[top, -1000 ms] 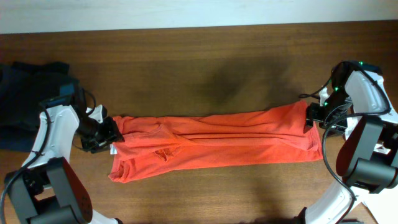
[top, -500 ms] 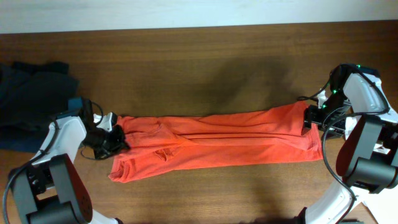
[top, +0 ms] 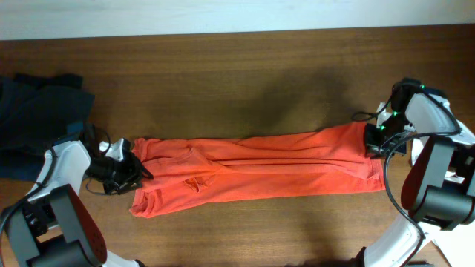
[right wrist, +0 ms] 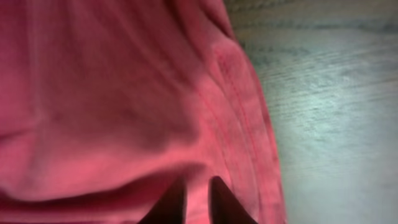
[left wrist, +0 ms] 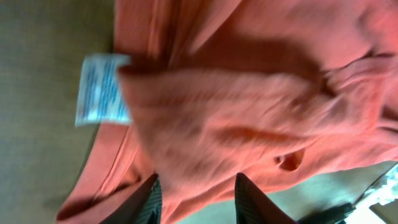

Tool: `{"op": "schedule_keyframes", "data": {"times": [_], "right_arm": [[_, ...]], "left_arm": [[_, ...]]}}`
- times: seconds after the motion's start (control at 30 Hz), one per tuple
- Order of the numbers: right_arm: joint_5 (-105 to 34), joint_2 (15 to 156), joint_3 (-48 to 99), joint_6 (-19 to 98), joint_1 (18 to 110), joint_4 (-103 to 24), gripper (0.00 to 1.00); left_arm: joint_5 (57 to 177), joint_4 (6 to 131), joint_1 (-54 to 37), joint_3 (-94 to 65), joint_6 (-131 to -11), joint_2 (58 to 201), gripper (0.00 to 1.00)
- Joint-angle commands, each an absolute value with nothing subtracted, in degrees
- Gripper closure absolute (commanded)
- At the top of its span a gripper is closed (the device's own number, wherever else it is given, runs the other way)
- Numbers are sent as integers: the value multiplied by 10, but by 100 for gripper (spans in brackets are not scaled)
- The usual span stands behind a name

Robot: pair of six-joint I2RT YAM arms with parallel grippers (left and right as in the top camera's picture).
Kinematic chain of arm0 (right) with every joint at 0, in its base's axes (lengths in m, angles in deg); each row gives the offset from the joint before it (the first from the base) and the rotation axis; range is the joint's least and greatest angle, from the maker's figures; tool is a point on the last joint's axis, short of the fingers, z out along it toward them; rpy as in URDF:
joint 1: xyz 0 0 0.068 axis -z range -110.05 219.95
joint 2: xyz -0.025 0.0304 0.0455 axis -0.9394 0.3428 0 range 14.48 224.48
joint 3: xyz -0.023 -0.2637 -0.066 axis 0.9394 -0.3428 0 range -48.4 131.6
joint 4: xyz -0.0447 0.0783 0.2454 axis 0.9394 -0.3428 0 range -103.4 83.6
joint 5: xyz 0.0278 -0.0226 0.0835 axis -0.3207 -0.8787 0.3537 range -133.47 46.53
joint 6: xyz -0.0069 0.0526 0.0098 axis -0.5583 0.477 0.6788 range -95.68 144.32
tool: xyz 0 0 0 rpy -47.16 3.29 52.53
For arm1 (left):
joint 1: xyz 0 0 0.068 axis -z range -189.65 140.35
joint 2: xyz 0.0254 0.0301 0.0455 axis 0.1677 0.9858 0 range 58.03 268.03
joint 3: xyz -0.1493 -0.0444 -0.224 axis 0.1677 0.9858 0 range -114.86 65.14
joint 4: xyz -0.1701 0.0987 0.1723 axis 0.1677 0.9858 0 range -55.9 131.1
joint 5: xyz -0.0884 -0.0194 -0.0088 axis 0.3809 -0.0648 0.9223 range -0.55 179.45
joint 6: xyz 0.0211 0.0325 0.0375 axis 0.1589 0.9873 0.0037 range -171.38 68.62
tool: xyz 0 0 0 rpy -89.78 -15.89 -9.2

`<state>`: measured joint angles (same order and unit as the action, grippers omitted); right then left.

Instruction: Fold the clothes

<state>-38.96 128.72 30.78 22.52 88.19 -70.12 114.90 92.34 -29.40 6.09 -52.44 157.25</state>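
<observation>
Orange garment [top: 252, 167] lies with its long axis between my grippers. Right gripper [top: 370, 138] is closing on its end. Left gripper [top: 130, 172] has fingers apart, fabric between; can't tell if clamped.

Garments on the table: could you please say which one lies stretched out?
The long orange fabric garment; the dark fabric garment lies crumpled at far left.
</observation>
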Motion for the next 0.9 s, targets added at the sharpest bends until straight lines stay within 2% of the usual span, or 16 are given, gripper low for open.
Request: {"op": "schedule_keyframes", "data": {"times": [0.0,0.17,0.4,0.53,0.67,0.87], "right_arm": [[-376,1290,253,228,883,-656,92],[-377,1291,164,228,883,-555,95],[-377,1291,160,228,883,-545,95],[-377,1291,160,228,883,-545,95],[-377,1291,160,228,883,-541,95],[-377,1291,160,228,883,-539,95]], "left_arm": [[1188,905,-287,51,-517,1574,59],[1188,892,-265,51,-517,1574,58],[1180,890,-252,51,-517,1574,59],[1103,899,-252,51,-517,1574,58],[1095,904,-252,51,-517,1574,58],[1078,936,-252,51,-518,1574,64]]}}
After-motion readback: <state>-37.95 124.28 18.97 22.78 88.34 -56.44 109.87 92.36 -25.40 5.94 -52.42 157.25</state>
